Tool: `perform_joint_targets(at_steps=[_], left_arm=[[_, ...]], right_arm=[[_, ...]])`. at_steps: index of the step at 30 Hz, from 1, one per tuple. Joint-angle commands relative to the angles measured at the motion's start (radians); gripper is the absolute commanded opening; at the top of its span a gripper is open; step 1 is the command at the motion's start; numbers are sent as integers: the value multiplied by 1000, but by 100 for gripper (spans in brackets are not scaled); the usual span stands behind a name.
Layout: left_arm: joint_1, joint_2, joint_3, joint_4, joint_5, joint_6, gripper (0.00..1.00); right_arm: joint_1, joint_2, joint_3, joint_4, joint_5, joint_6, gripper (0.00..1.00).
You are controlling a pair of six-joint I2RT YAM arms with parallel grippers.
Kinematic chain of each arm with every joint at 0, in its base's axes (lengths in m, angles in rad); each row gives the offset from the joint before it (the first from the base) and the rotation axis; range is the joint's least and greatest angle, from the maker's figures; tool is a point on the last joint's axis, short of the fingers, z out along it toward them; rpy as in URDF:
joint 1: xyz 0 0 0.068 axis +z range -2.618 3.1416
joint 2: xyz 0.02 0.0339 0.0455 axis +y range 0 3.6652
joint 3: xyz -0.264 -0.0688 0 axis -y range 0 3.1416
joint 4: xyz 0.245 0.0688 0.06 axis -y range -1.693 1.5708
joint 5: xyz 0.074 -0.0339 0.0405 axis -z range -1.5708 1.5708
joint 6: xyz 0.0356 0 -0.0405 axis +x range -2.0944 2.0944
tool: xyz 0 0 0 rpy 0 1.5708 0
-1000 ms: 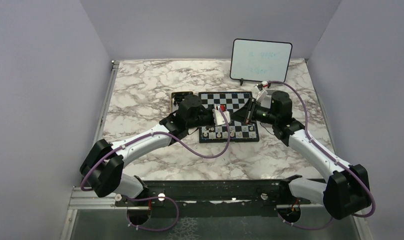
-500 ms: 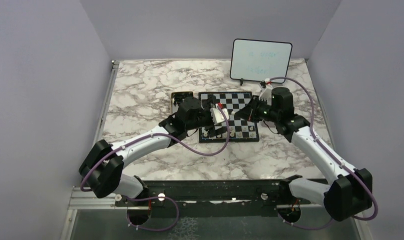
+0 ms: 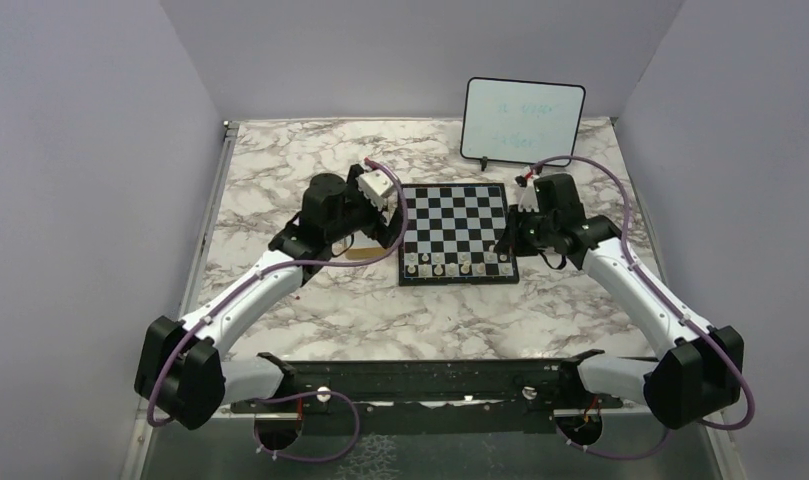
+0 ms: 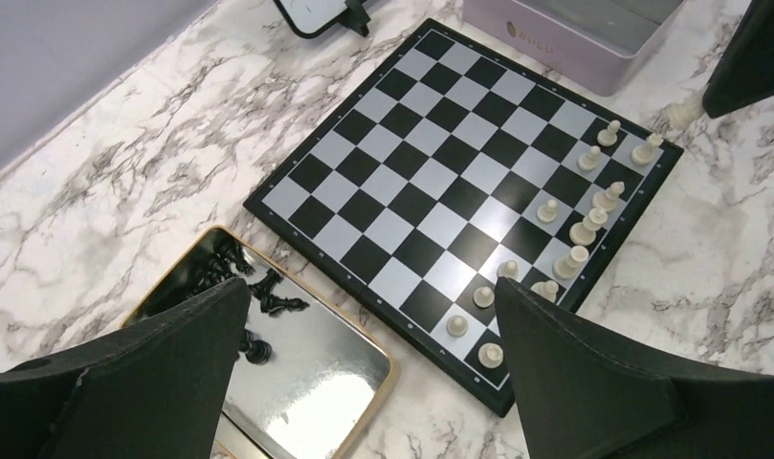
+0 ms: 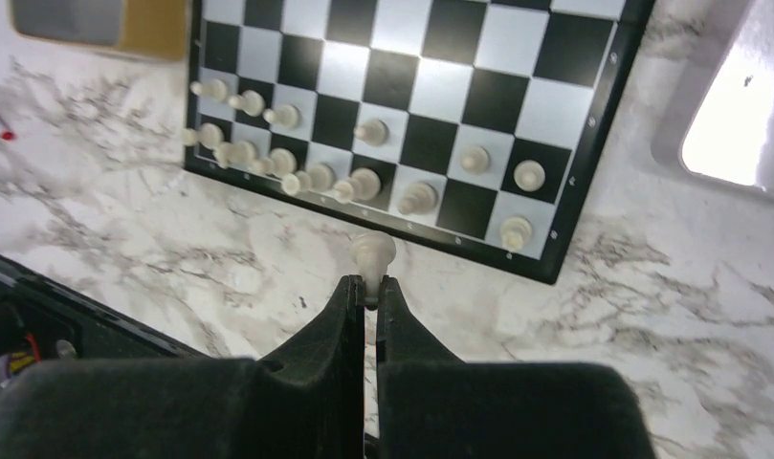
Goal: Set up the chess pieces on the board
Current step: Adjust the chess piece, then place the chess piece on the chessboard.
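The board (image 3: 453,212) lies mid-table, with several cream-white chess pieces (image 3: 450,266) in its two nearest rows. In the left wrist view the board (image 4: 431,163) holds those pieces (image 4: 584,229) along its right edge. My left gripper (image 4: 371,287) is open and empty, above the board's left edge and a mirror tray (image 4: 344,382). In the overhead view the left gripper (image 3: 383,222) hangs left of the board. My right gripper (image 5: 371,287) is shut on a cream-white piece (image 5: 372,253), over the board's near right corner. Overhead, the right gripper (image 3: 508,232) is at the board's right side.
The gold-rimmed mirror tray (image 3: 358,252) left of the board holds several black pieces (image 4: 239,277). A pale lilac box (image 4: 593,29) stands beyond the board's right side. An upright whiteboard (image 3: 523,120) is at the back right. Walls close in the table on three sides.
My left gripper has opened and drawn back left from over the board to the tray. My right gripper, still shut, has pulled back from the board's middle to its right edge.
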Motion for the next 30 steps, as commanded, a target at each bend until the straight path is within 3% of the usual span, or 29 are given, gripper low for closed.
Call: perform_joint_targets(at_steps=[1, 10, 15, 21, 30], left_arm=[[22, -111, -43, -69, -2, -103, 99], [24, -329, -227, -37, -151, -181, 99], [24, -416, -260, -113, -245, -154, 99], [22, -507, -295, -96, -247, -114, 99], [21, -514, -286, -108, -264, -105, 99]], right_arm=[[5, 53, 49, -165, 77, -80, 5], [6, 186, 95, -235, 113, -105, 6], [5, 238, 112, -232, 107, -97, 6], [8, 306, 150, -238, 118, -90, 7], [27, 395, 180, -231, 121, -78, 7]])
